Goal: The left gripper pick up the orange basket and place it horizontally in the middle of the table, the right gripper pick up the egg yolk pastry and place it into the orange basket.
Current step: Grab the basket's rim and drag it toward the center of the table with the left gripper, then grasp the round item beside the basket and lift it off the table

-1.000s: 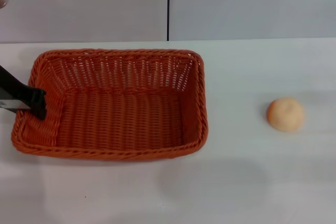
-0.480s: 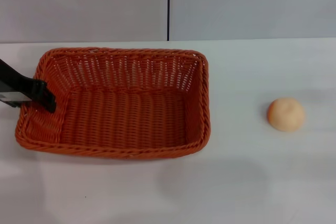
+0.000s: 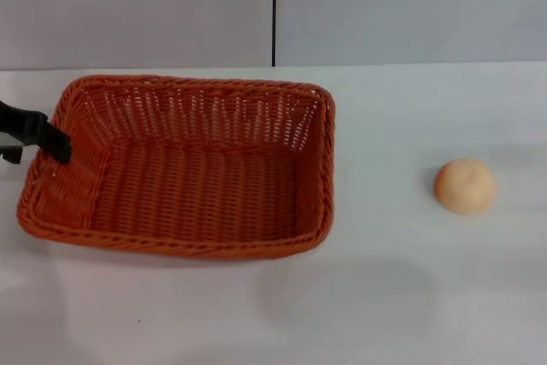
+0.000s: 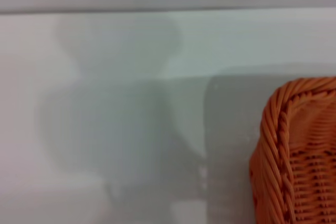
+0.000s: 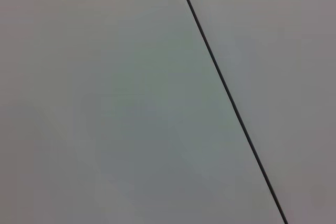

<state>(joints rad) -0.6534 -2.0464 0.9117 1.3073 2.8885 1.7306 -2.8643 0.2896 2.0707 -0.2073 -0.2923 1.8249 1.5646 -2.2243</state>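
The orange basket (image 3: 184, 177) lies lengthwise on the white table (image 3: 402, 297), left of centre, and it holds nothing. My left gripper (image 3: 38, 150) is at the basket's left rim, one black finger (image 3: 53, 141) reaching just over the rim and the other outside it; it looks open. In the left wrist view only a corner of the orange basket (image 4: 296, 150) shows, with no fingers. The egg yolk pastry (image 3: 465, 186) sits alone on the table's right side. My right gripper is out of view; its wrist camera faces a grey wall.
A grey wall panel with a dark vertical seam (image 3: 273, 10) stands behind the table. Bare tabletop lies between the basket and the pastry, and along the front edge.
The left gripper has drawn back to the left and upward from inside the basket's left end to its rim. The basket shifted slightly left. The pastry has not moved.
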